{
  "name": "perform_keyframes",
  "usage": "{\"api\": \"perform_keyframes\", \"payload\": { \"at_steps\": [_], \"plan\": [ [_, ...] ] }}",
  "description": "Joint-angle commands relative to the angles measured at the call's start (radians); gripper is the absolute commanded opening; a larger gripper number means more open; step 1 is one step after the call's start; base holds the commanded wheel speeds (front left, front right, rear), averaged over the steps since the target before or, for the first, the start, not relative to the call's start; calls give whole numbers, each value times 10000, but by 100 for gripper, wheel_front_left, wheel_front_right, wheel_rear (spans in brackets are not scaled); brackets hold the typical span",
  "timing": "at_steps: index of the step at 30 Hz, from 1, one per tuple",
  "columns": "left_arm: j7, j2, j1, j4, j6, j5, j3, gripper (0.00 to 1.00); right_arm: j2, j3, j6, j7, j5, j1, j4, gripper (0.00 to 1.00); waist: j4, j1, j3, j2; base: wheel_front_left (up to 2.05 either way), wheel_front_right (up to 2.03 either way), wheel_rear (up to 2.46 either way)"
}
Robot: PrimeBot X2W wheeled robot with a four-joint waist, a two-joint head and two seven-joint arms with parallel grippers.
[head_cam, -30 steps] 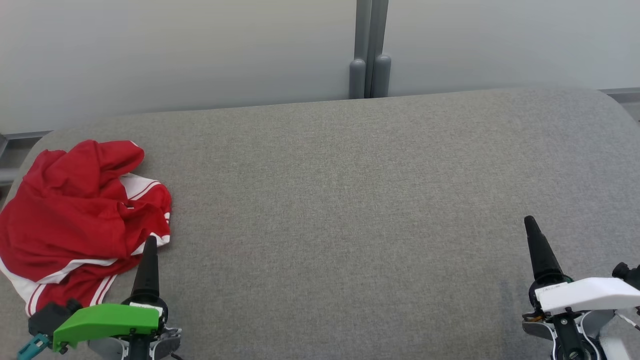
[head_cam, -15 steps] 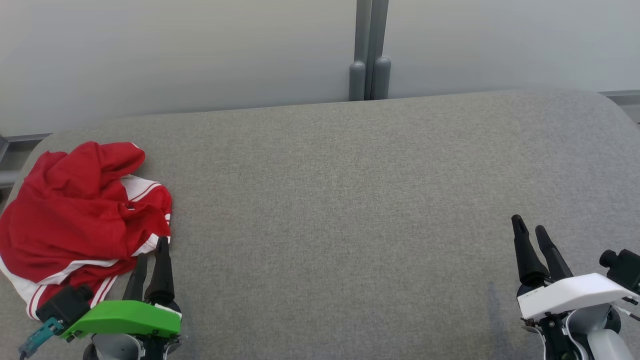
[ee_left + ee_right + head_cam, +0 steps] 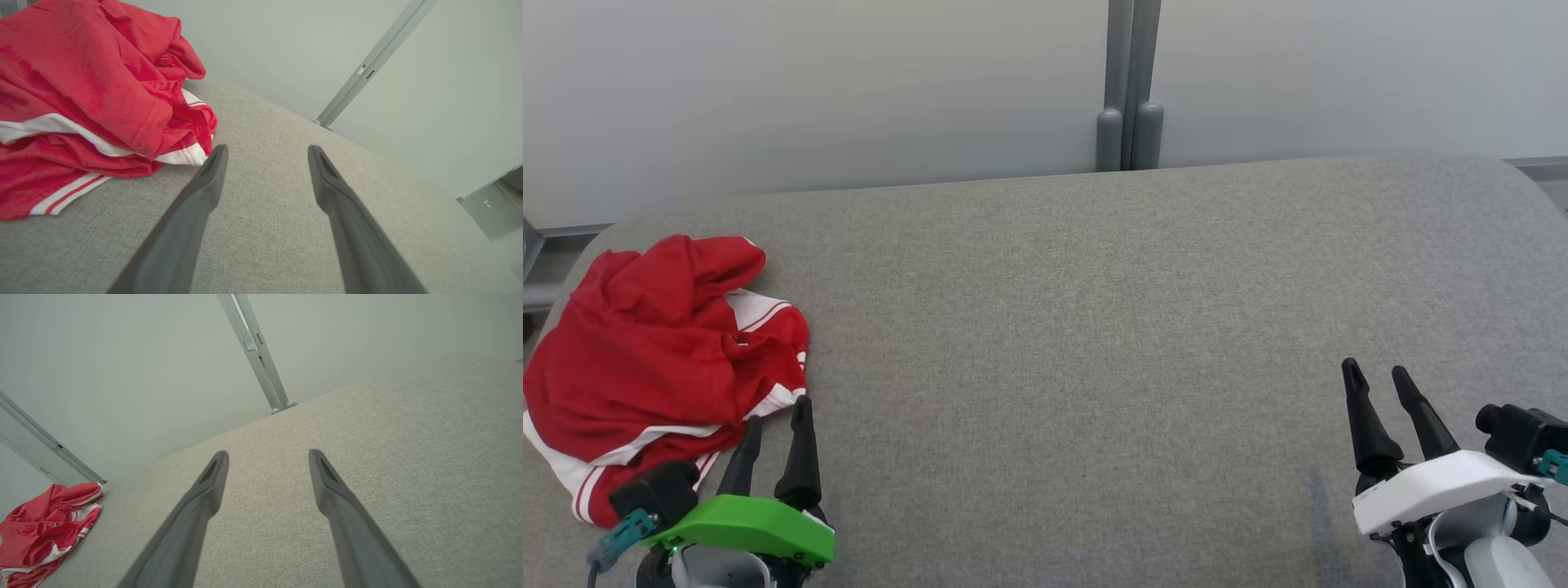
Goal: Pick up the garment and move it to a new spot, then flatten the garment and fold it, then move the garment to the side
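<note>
- Red cloth with white stripes, the garment (image 3: 662, 359), lies in a crumpled heap at the left side of the head view, on the grey fabric top (image 3: 1094, 327).
- It is bunched up, not flat, so I think it must be lifted and spread out first.
- The left gripper (image 3: 778, 411), under its green cover (image 3: 743, 523), sits at the lower left, just beside the heap's near edge.
- Its two dark fingers (image 3: 800, 457) stand apart with nothing between them. I think it waits there because it is the closer one to grab the cloth.
- The right gripper (image 3: 1374, 367), under its white cover (image 3: 1437, 486), sits at the lower right, well apart from the garment. Its fingers stand apart too and hold nothing.
- The wide middle of the grey top looks like a good new spot for the cloth.
</note>
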Motion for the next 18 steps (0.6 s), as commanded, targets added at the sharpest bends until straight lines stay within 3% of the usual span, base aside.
{"api": "perform_keyframes", "payload": {
  "at_steps": [1, 18],
  "plan": [
    [-99, 136, -215, -11, 36, 343, -52, 100, -107, 26, 4, -117, -347, -200, -49, 100, 5, 0, -20, 0, 0, 0, 0],
    [-548, 224, -216, 335, 36, 2130, -125, 100, -98, 115, 6, -578, -2135, -22, 162, 100, 15, 0, -38, 0, 0, 0, 0]
  ]
}}
